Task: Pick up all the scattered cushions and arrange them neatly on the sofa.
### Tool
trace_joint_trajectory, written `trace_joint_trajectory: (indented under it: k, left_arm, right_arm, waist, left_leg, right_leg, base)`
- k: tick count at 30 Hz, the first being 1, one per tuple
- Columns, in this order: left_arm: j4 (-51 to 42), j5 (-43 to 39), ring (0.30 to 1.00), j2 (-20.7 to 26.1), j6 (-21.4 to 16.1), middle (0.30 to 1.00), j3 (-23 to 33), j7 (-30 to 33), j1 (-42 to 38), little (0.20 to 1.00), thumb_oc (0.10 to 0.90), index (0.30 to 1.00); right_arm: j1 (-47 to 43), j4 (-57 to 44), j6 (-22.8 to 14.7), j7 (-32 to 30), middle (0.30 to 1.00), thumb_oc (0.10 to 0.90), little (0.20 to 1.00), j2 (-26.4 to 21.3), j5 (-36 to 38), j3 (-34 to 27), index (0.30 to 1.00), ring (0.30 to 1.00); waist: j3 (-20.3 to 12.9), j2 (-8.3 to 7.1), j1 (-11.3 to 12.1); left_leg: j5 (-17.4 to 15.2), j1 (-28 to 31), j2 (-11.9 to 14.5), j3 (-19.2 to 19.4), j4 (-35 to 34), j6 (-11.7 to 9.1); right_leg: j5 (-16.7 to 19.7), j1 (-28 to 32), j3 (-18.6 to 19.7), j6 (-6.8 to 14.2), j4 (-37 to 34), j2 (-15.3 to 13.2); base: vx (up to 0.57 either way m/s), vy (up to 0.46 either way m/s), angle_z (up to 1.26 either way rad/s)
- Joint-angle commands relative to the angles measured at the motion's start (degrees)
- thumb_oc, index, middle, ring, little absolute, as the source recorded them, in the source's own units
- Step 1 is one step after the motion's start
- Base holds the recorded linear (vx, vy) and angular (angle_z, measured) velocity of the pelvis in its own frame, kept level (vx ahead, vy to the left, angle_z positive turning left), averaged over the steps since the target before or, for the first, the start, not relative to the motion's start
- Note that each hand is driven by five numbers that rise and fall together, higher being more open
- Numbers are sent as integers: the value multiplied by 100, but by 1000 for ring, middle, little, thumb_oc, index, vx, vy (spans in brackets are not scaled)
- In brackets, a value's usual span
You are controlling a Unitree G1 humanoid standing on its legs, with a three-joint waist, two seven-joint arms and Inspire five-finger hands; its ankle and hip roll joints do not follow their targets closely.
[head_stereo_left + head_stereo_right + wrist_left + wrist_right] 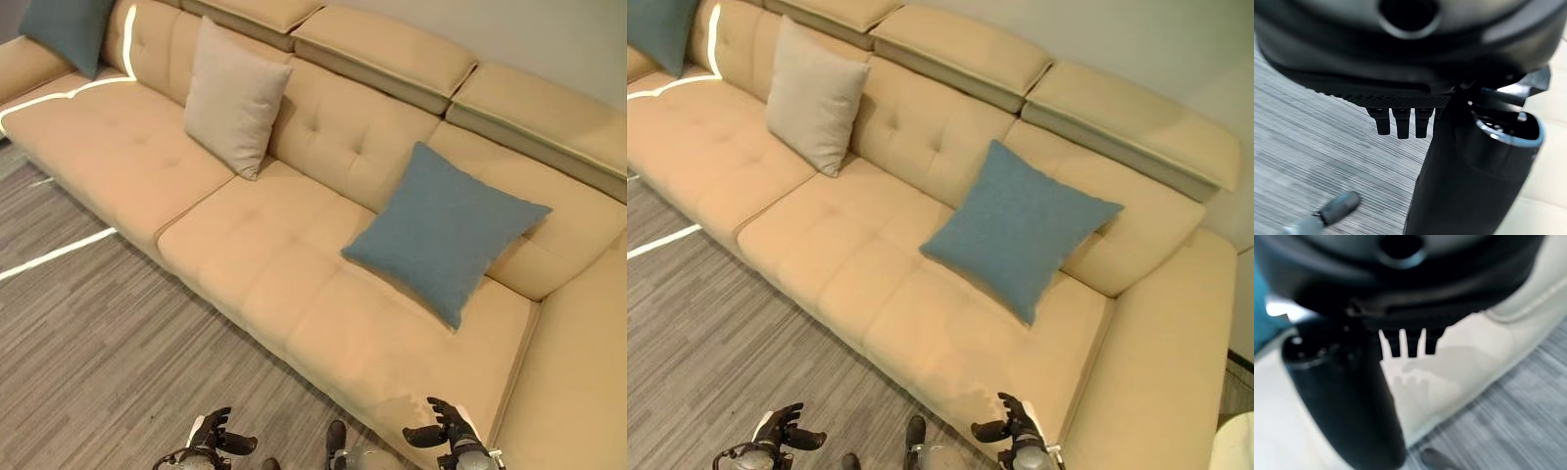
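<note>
Both the left robot hand [217, 435] and right robot hand [443, 423] are held relaxed and empty by the sofa [294, 284] front edge, while the blue cushion [443, 231] and beige cushion [231, 98], judged soft, light and best pinched at a corner, are propped against its backrest.

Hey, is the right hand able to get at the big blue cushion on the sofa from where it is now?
Probably yes. The right hand holds nothing, at the sofa's front edge, and bare seat lies between it and the blue cushion, which leans on the backrest. It looks like a long forward reach.
</note>
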Motion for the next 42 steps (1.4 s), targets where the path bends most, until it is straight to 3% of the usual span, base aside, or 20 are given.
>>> trace_joint_trajectory:
  k: [1, 8, 13, 15, 16, 17, 18, 19, 20, 21, 27, 28, 29, 30, 33, 36, 38, 42]
  left_arm:
    - [-132, 131, 900, 440, -177, 900, 142, 173, 109, 900, 800, 900]
    - [81, 40, 900, 481, -137, 900, 262, 233, 163, 900, 800, 900]
    - [81, -31, 900, 364, -136, 900, 235, 261, 192, 900, 800, 900]
    - [80, -62, 900, 241, -105, 900, 161, 278, 185, 900, 800, 900]
    - [80, -62, 900, 241, -105, 900, 161, 278, 185, 900, 800, 900]
    - [43, 22, 900, 216, -84, 900, 97, 256, 169, 900, 800, 900]
    - [42, 69, 900, 210, -59, 900, 79, 233, 171, 900, 800, 900]
    - [46, 105, 900, 211, -46, 900, 68, 214, 176, 900, 800, 900]
    - [44, 160, 900, 212, -12, 900, 51, 198, 174, 900, 800, 900]
    - [50, 173, 900, 220, -1, 900, 51, 183, 175, 900, 800, 900]
    - [17, 264, 900, 302, 28, 900, 71, 127, 183, 900, 800, 900]
    - [11, 274, 900, 360, 29, 900, 59, 124, 156, 900, 800, 900]
    - [-10, 278, 900, 416, 32, 900, 46, 128, 132, 900, 800, 900]
    - [-20, 260, 900, 444, 37, 900, 46, 131, 103, 900, 800, 900]
    - [-79, 224, 900, 494, 13, 900, -23, 154, -12, 900, 800, 900]
    - [-115, 200, 900, 497, -8, 900, -84, 139, -144, 900, 800, 900]
    - [-35, 256, 900, 457, -1, 900, -189, 125, -277, 900, 800, 900]
    - [56, 354, 900, 327, -17, 900, -260, 46, -308, 900, 800, 900]
  right_arm:
    - [-49, -424, -179, -114, 900, 800, 900, -58, -94, 118, 900, 900]
    - [-79, -433, -221, -128, 900, 800, 900, -48, -79, 255, 900, 900]
    - [-108, -544, -212, -160, 900, 800, 900, -163, -179, 318, 900, 900]
    - [-50, -624, -207, -193, 900, 800, 900, -285, -165, 225, 900, 900]
    - [-50, -624, -207, -193, 900, 800, 900, -285, -165, 225, 900, 900]
    - [-30, -601, -176, -221, 900, 800, 900, -319, -160, 161, 900, 900]
    - [-8, -578, -162, -229, 900, 800, 900, -318, -159, 137, 900, 900]
    - [5, -544, -147, -221, 900, 800, 900, -311, -165, 128, 900, 900]
    - [20, -449, -127, -226, 900, 800, 900, -266, -164, 110, 900, 900]
    - [28, -410, -115, -229, 900, 800, 900, -255, -166, 85, 900, 900]
    - [-15, -130, -53, -189, 900, 800, 900, -88, -157, 81, 900, 900]
    - [-31, -163, -38, -170, 900, 800, 900, -54, -180, 111, 900, 900]
    - [-66, -183, -25, -156, 900, 800, 900, -38, -252, 164, 900, 900]
    - [-87, -194, -21, -152, 900, 800, 900, -33, -262, 179, 900, 900]
    - [-95, -293, -59, -177, 900, 800, 900, -42, -183, 173, 900, 900]
    - [-68, -189, -34, -186, 900, 800, 900, -98, -114, 133, 900, 900]
    - [-36, -47, -24, -184, 900, 800, 900, -117, -39, 81, 900, 900]
    - [176, 25, 16, -180, 900, 800, 900, -172, -37, -32, 900, 900]
  waist:
    - [49, -286, 17]
    - [-77, -278, 167]
    - [10, -264, 160]
    - [87, -255, 32]
    - [84, -255, 31]
    - [106, -247, -121]
    - [91, -235, -192]
    - [63, -218, -226]
    - [26, -224, -298]
    - [-5, -213, -320]
    - [-155, -247, -168]
    - [-139, -229, -130]
    - [-75, -197, -149]
    - [-27, -163, -175]
    - [109, -12, -297]
    - [173, 86, -397]
    - [191, 26, -456]
    - [129, -12, -579]
  left_leg:
    - [-204, -130, -286, -484, 174, 116]
    - [139, -305, -362, -949, -144, -10]
    - [153, -485, -439, -1132, 54, -91]
    - [152, -710, -364, -693, 388, -176]
    - [152, -714, -364, -694, 389, -176]
    - [154, -784, -111, 196, 559, -159]
    - [131, -768, 13, 621, 605, -135]
    - [-13, -683, 65, 788, 642, -157]
    - [68, -653, 189, 1185, 650, -125]
    - [46, -583, 208, 1269, 588, -121]
    - [-142, -386, 13, 1050, 399, 118]
    - [-163, -313, -81, 961, 296, 197]
    - [-148, -196, -204, 864, 147, 288]
    - [-131, -136, -217, 821, 63, 315]
    - [-138, 101, -219, 623, -105, 330]
    - [-262, 313, -318, 347, -147, 313]
    - [-482, 595, -488, 21, -217, 332]
    - [-841, 1096, -770, -458, -171, 317]
  right_leg:
    - [6, 485, 1510, 937, -439, 156]
    - [-267, 786, 1655, 701, -674, 294]
    - [-236, 904, 1576, 609, -1009, 272]
    - [-201, 1047, 1242, 619, -1227, 163]
    - [-201, 1044, 1241, 619, -1227, 163]
    - [-147, 1128, 962, 670, -1325, 57]
    - [-122, 1167, 843, 682, -1361, 22]
    - [-180, 1276, 785, 720, -1408, 11]
    - [-87, 1245, 606, 707, -1386, -25]
    - [-89, 1245, 526, 719, -1370, -36]
    - [-298, 1319, 639, 836, -868, -158]
    - [-221, 1183, 676, 939, -408, -240]
    - [217, 894, 770, 1073, 320, -385]
    - [362, 725, 846, 1078, 687, -398]
    - [304, 243, 1097, 997, 1350, -195]
    - [-3, -138, 1174, 868, 977, 150]
    - [206, -579, 889, 886, 190, 319]
    - [487, -605, 260, 949, -750, 284]
  base:
    - [-54, 72, 95]
    - [-32, -51, 77]
    - [-26, -79, 73]
    - [-38, -69, 98]
    - [-53, -22, 177]
    - [-31, 7, 179]
    - [52, 22, 178]
    - [64, 12, 79]
    - [99, 22, 58]
    - [118, 51, 53]
    - [228, 152, 24]
    - [242, 326, 9]
    - [229, 320, 6]
    - [161, 238, 24]
    - [180, 136, 52]
    - [301, 99, 40]
    - [445, 9, 38]
    - [429, -41, 60]
